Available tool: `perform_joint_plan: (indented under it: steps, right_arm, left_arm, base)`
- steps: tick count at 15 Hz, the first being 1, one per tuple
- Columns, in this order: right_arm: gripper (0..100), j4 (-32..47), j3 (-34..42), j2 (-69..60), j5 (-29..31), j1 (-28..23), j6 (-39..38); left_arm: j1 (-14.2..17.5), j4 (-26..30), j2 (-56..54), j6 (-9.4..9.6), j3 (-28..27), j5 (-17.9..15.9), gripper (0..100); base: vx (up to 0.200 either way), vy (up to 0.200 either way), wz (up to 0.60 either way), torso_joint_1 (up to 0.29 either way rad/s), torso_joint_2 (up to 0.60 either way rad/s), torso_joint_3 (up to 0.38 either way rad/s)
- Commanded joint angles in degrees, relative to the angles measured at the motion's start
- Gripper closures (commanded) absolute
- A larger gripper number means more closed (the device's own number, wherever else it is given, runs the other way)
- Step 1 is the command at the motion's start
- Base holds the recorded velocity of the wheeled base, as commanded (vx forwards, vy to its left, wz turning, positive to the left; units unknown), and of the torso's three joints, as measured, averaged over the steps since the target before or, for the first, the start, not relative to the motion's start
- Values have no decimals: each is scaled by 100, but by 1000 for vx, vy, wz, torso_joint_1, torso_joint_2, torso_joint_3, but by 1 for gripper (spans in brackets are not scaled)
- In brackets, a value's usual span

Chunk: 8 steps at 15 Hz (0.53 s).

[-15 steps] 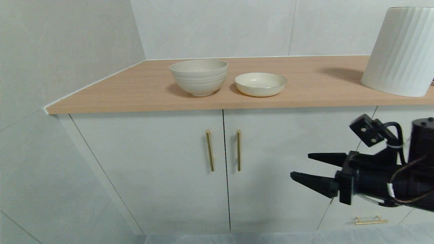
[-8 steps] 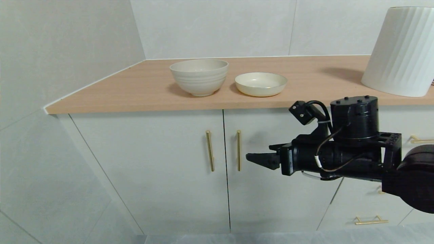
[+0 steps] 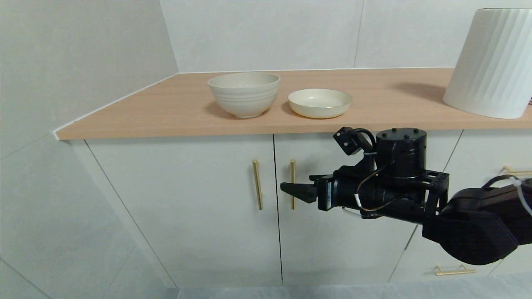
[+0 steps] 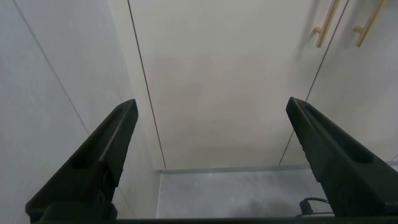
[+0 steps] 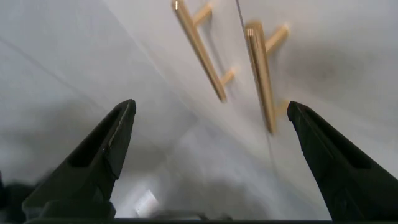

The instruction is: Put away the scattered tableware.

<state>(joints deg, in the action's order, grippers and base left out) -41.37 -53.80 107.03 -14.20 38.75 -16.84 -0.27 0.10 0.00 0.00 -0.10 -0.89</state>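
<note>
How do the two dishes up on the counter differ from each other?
The bowl is tall and deep, while the dish is low and shallow. The bowl has ridged bands around its outside; the dish's side looks smooth. The bowl is a duller grey-beige, the dish a creamier, glossier tone. The bowl stands to the left of the dish. Both are round and pale, and stand upright and apart on the wooden counter.

The bowl (image 3: 244,94) is coloured pale beige and marked with fine rings. The dish (image 3: 319,102) is coloured cream.
</note>
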Motion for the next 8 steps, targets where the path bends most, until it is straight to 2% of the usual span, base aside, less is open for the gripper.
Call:
perform_joint_plan:
  steps: [1, 5, 8]
  right_arm:
    - [0, -459, -8, 547, 14, 36, -189]
    - [0, -1066, -122, 1030, 286, 36, -224]
    - [0, -1206, -272, 1109, 286, 124, -813]
  left_arm:
    - [0, -1, 0, 0, 1, 1, 0]
    - [0, -1, 0, 0, 1, 1, 0]
    - [0, -1, 0, 0, 1, 1, 0]
  base:
    - [0, 0, 0, 0, 0, 0]
    - [0, 0, 0, 0, 0, 0]
    - [0, 0, 0, 0, 0, 0]
